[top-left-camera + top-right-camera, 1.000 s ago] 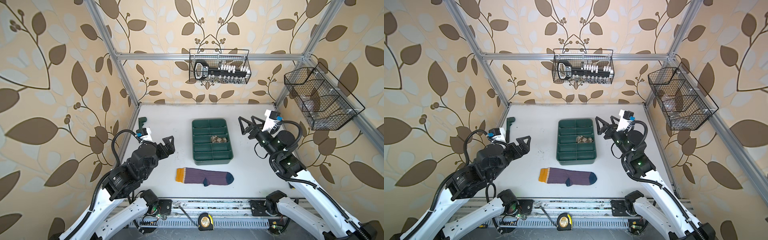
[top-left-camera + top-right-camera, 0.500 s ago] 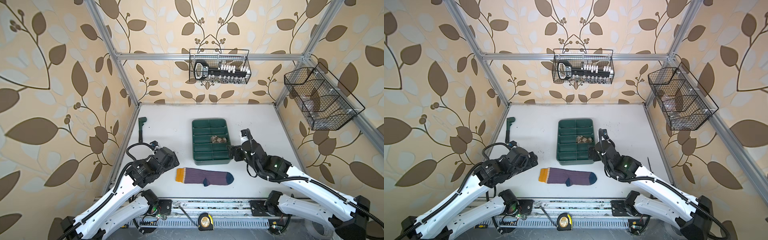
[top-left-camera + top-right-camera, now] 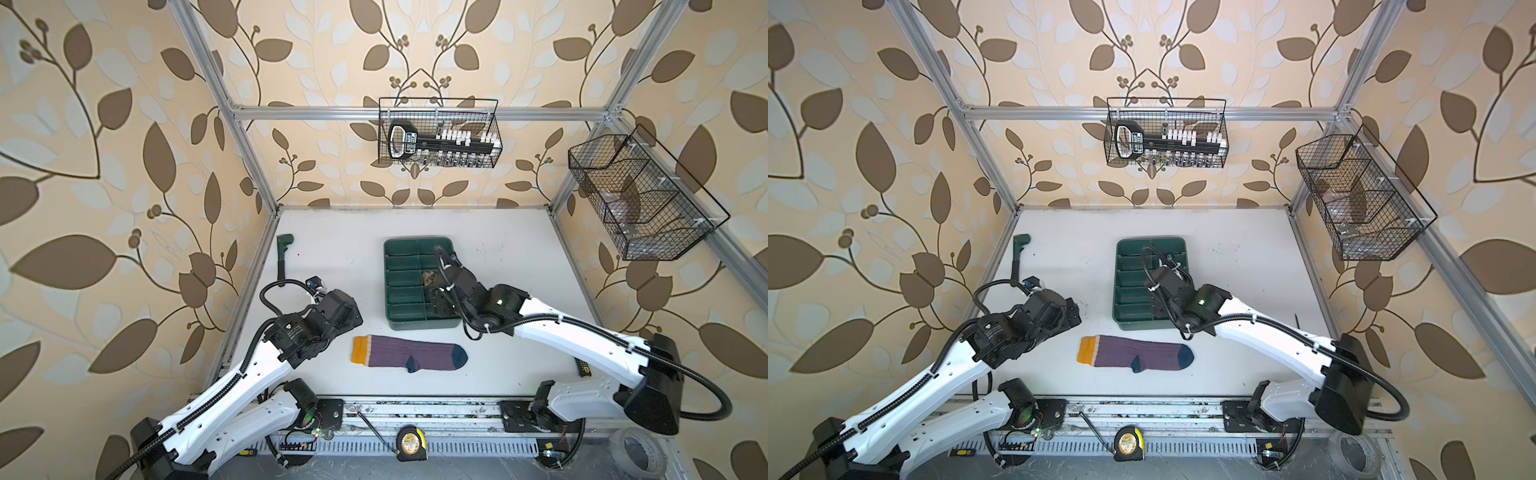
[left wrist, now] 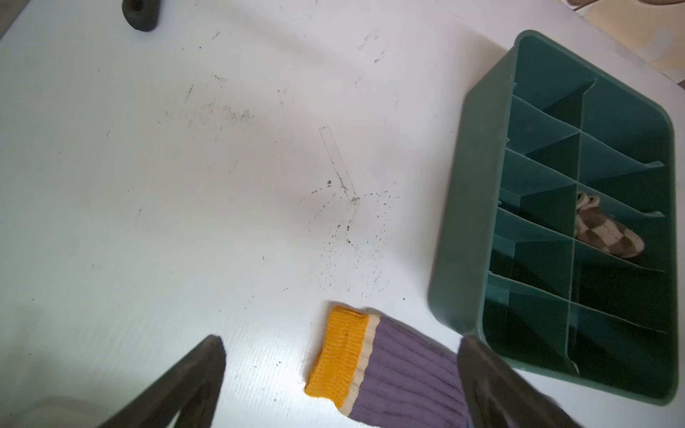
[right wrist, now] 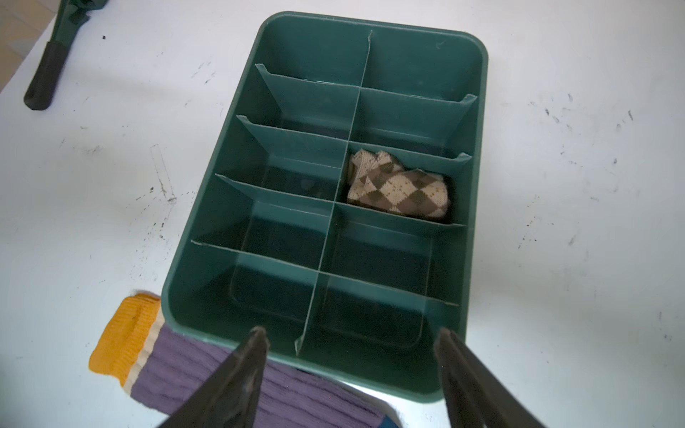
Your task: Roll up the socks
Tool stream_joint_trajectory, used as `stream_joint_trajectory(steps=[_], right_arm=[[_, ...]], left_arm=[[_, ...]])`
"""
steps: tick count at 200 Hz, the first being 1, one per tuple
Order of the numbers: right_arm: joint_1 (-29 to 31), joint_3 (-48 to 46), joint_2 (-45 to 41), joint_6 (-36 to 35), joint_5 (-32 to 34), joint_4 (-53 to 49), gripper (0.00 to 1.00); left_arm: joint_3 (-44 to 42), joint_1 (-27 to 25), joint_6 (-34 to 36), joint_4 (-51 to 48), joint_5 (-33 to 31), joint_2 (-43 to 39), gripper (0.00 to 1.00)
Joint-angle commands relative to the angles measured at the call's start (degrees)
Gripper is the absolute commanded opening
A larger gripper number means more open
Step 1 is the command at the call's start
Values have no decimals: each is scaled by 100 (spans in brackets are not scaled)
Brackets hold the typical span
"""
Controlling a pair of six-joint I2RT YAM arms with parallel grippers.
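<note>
The purple sock (image 3: 409,358) lies flat and unrolled on the surface (image 3: 332,257) just in front of the tray (image 3: 417,243), whose middle-row compartment holds the bundled argyle sock (image 5: 398,185), so 1 of 2 appears done; the left hand (image 4: 341,342), spread wide, hovers by the yellow cuff, and the right hand (image 5: 352,332), spread and empty, hovers over the tray.

A green divided plastic tray (image 3: 424,325) sat at the middle of the white table (image 3: 519,270). A beige argyle knit sock (image 3: 428,277) lay in the middle compartment of its right column. A purple ribbed knit sock (image 3: 409,357) lay flat just in front of the tray, cuff to the left. A green-handled hand tool (image 3: 282,257) lay by the table's left edge, well apart from the tray.
</note>
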Motion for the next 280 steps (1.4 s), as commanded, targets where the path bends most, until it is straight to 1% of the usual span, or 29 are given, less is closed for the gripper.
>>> stream_joint_trajectory(steps=[1,33,48,58,67,89,110,141,146,161,163,182,196,204,220,239,261,280], right_arm=[[-112,345,424,279,-123,-153,72],[-251,436,1013,515,-463,193,67],[-354,468,1281,607,-733,280,65],[-425,470,1469,649,-866,331,60],[-449,624,1599,663,-892,389,58],[-474,650,1817,696,-959,587,53],[-509,686,2016,785,-943,687,47],[-600,772,2316,946,-996,714,32],[-608,795,2353,948,-997,707,29],[-608,836,2427,999,-955,682,24],[-608,842,2428,1001,-958,679,21],[-625,812,2415,1019,-827,653,10],[-694,747,2363,1021,-774,607,6],[-758,675,2305,1033,-746,577,0],[-935,521,2107,977,-696,508,0],[-1250,-24,1714,855,-611,461,0],[-1763,-613,1169,550,-513,379,0],[-2300,-1088,779,213,-612,285,0]], left_arm=[[331,-3,-320,-264,-464,98,99],[410,2,-421,-554,-621,-31,99],[319,-1,-214,-424,-410,-186,99],[250,-3,-130,-336,-302,-309,99],[173,-4,-56,-227,-201,-401,99],[41,1,239,62,137,-558,99],[49,-4,260,55,112,-561,99],[213,2,260,-45,43,-425,99],[216,-2,412,-46,37,-398,99],[244,-3,475,-39,41,-335,99],[248,-4,487,-31,48,-323,99],[228,-4,559,56,94,-237,99],[217,-2,580,137,151,-167,99],[221,-2,594,180,185,-132,99],[260,3,611,209,217,-23,99],[334,-2,631,218,233,86,99],[383,-3,697,231,290,184,99],[394,3,752,237,297,239,99]])
